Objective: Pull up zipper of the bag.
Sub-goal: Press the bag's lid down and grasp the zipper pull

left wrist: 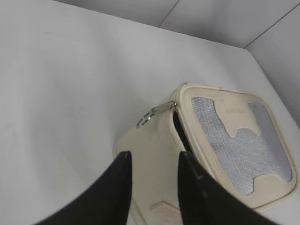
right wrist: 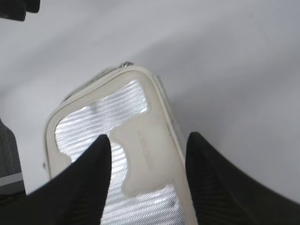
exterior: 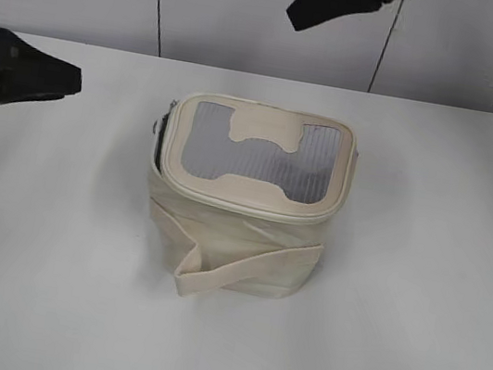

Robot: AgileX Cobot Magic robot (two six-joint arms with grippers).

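The cream boxy bag (exterior: 239, 231) stands mid-table, its lid with the grey ribbed H panel (exterior: 261, 150) facing up and a flat strap (exterior: 242, 269) across its front. The zipper (left wrist: 176, 123) is partly open along the lid's left rim, showing a dark gap. A silver slider with a ring pull (left wrist: 152, 115) sits at the left corner. My left gripper (left wrist: 152, 157) is open, hovering apart from the bag's left side; in the exterior view (exterior: 57, 78) it is left of the bag. My right gripper (right wrist: 147, 140) is open above the lid, high in the exterior view (exterior: 301, 15).
The bag stands on a white table (exterior: 413, 315) with a grey panelled wall (exterior: 254, 17) behind it. Part of the other arm (right wrist: 18, 9) shows at the top left of the right wrist view.
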